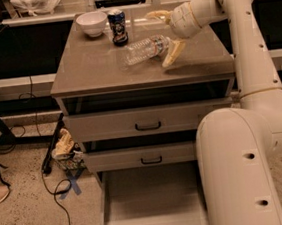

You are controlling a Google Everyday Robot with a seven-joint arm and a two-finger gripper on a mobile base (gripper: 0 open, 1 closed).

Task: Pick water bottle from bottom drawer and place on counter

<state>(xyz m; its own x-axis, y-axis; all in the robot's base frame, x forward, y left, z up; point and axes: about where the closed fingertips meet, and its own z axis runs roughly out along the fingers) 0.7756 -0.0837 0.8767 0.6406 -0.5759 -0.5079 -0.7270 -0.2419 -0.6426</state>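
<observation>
The water bottle (144,50), clear and ribbed, lies on its side on the counter (96,69), cap end pointing right. My gripper (165,34) is over the counter's right half at the bottle's cap end. It is open, its two yellowish fingers (173,54) spread wide, one behind the bottle and one in front. The bottom drawer (150,204) is pulled out below, and its flat floor is bare.
A white bowl (92,23) and a dark blue can (118,26) stand at the counter's back left. Two shallower drawers with black handles (147,126) sit slightly open. My arm's bulky lower link (237,169) stands right of the drawers. Cables and a bag (64,147) lie on the floor at left.
</observation>
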